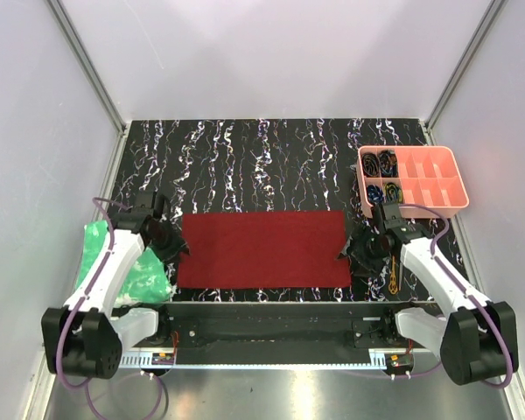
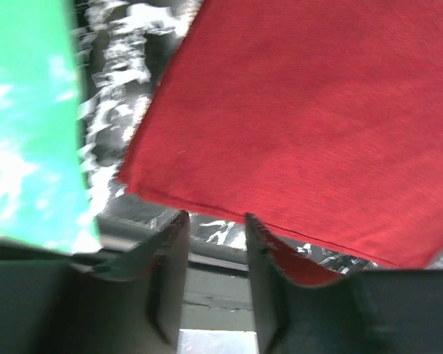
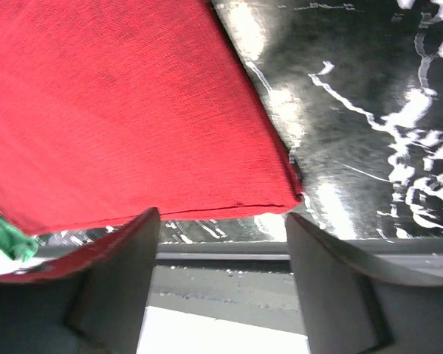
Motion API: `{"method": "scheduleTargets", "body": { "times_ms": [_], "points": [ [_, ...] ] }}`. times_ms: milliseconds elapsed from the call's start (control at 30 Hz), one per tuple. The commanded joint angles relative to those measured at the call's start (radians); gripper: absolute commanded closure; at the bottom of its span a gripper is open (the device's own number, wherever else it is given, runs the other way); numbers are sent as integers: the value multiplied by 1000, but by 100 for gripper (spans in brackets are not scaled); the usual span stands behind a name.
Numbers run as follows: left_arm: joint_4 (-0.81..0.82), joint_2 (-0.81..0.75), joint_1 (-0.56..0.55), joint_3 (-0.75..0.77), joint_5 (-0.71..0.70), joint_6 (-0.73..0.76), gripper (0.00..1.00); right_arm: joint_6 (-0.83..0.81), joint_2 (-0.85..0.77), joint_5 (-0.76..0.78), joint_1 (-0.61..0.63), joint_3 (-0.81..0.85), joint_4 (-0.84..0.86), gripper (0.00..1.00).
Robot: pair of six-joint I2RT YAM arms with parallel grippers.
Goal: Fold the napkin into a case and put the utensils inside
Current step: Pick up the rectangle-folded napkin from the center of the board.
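Napkin (image 1: 262,249): dark red cloth, spread flat as a wide rectangle at the middle of the black marbled table (image 1: 245,157), long sides running 9 to 3 o'clock. Green crinkled sheet (image 1: 114,258): at 9 o'clock of the napkin, partly under the left arm, apart from the cloth. Left gripper (image 1: 179,249): at the napkin's 9 o'clock edge; in the left wrist view its jaws (image 2: 215,217) stand a narrow gap apart with nothing between them, and the cloth's corner lies just beyond the tips. Right gripper (image 1: 343,254): at the napkin's 3 o'clock edge; in the right wrist view its jaws (image 3: 221,214) are spread wide and grip nothing, the cloth's corner (image 3: 292,193) lying flat just ahead of them. Utensils (image 1: 392,276): a thin gold-coloured piece on the table at 4 o'clock of the napkin, beside the right arm; the kind cannot be told. Pink compartment tray (image 1: 459,188): at 2 o'clock, dark coiled items in its left cells.
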Motion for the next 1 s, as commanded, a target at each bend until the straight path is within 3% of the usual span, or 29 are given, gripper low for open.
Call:
{"method": "scheduleTargets", "body": {
  "times_ms": [0, 67, 300, 333, 367, 633, 967],
  "points": [
    [186, 72, 6, -45, 162, 26, 78, -37, 85, -97, 5, 44, 100, 30],
    [267, 121, 6, -70, 195, 20, 83, -49, 134, -98, 22, 59, 132, 39],
    [481, 253, 6, -9, 194, 18, 87, -161, 329, 39, 22, 237, 250, 47],
    [482, 270, 6, 22, 177, 18, 89, -172, 360, 42, 22, 284, 259, 49],
    [484, 290, 7, 36, 170, 18, 92, -189, 421, 45, 22, 309, 258, 57],
    [488, 494, 35, 159, 141, 12, 100, -246, 648, 158, 22, 517, 261, 71],
    [452, 663, 145, 221, 67, 64, 100, -296, 862, 278, 9, 616, 256, 73]
  ]
}}
